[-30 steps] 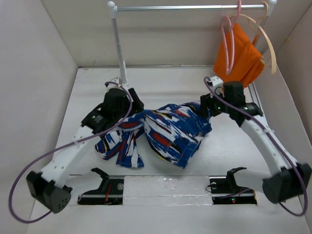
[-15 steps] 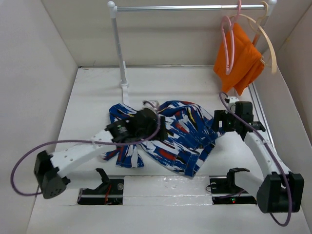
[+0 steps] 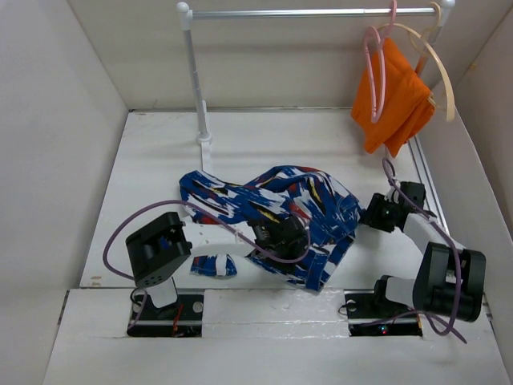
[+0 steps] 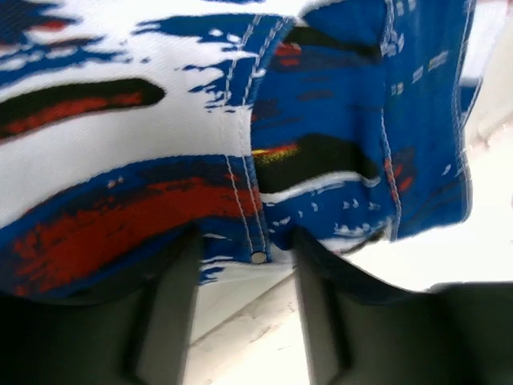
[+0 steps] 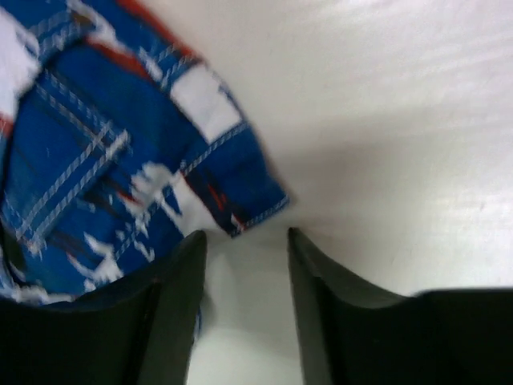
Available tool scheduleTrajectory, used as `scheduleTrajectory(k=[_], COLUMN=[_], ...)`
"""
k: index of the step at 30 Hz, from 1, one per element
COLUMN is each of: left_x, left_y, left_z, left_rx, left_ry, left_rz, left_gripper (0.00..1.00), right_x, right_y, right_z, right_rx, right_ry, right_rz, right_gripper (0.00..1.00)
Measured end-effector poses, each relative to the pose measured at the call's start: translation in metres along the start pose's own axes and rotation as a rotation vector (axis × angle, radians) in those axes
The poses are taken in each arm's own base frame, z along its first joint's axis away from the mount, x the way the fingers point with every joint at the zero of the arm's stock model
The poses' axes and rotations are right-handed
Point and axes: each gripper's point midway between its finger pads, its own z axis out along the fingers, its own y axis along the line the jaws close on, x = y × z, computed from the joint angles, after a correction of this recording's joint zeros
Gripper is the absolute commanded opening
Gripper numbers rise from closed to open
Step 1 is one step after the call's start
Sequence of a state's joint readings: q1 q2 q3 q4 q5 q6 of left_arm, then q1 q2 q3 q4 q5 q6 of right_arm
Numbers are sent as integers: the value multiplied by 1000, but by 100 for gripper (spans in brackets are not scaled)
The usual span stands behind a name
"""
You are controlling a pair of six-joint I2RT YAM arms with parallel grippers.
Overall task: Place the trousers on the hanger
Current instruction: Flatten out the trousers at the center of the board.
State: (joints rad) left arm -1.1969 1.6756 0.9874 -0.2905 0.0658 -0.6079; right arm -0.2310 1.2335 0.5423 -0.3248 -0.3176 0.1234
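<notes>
The blue patterned trousers (image 3: 272, 204) lie crumpled in the middle of the table. My left gripper (image 3: 276, 239) sits low at their near edge, open, with the cloth hem (image 4: 240, 160) just past the fingertips and nothing between them. My right gripper (image 3: 377, 215) is open and empty at the trousers' right edge; a corner of cloth (image 5: 232, 200) lies just ahead of its tips. The pink hanger (image 3: 375, 68) hangs on the rail at the back right, in front of the orange cloth (image 3: 397, 92).
A cream hanger (image 3: 439, 76) hangs on the same rail (image 3: 313, 12), beside the pink one. The rail's white post (image 3: 196, 80) stands at the back left. White walls close in the table on three sides.
Both arms have pulled back toward their bases and dropped low. The left gripper moved right and down to the trousers' near edge. The trousers have spread flatter and shifted slightly.
</notes>
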Motion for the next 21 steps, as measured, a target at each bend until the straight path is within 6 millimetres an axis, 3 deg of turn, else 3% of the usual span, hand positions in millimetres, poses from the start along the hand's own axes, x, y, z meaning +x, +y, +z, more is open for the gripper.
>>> scheduleTrajectory(k=[1,3,4,5,6,10,13,17,18,19,20,21], left_x=[2,5,7,8,9,14,18,11,5,-4,-14,-26], left_y=[-2,-8,-12,-17,-22,-45,-75,-141,-164,-187,-210,-232], left_z=[2,7,8,10,12,16,21,31,35,37,39,38], left_rx=[6,32,50,72,95,194,275,441,488,533,581,635], left_ry=[5,19,24,31,36,62,105,183,186,180,165,140], left_rz=[9,38,45,53,61,88,123,152,154,157,160,161], left_gripper=[33,18,13,8,0,0,0,0,8,17,24,40], right_x=[-4,-10,-13,-16,-20,-48,-95,-180,-200,-216,-229,-239], right_y=[1,0,2,2,2,-2,-5,-16,-21,-25,-28,-32], right_z=[4,12,15,16,15,-1,-22,-55,-62,-68,-72,-75], right_rx=[-17,-35,-46,-49,-46,-10,40,115,133,144,148,155], right_ry=[-12,-25,-33,-43,-59,-166,-273,-457,-499,-528,-544,-553], right_rz=[21,53,64,72,75,74,68,62,64,68,70,62], right_gripper=[25,14,0,0,0,0,0,0,5,31,41,46])
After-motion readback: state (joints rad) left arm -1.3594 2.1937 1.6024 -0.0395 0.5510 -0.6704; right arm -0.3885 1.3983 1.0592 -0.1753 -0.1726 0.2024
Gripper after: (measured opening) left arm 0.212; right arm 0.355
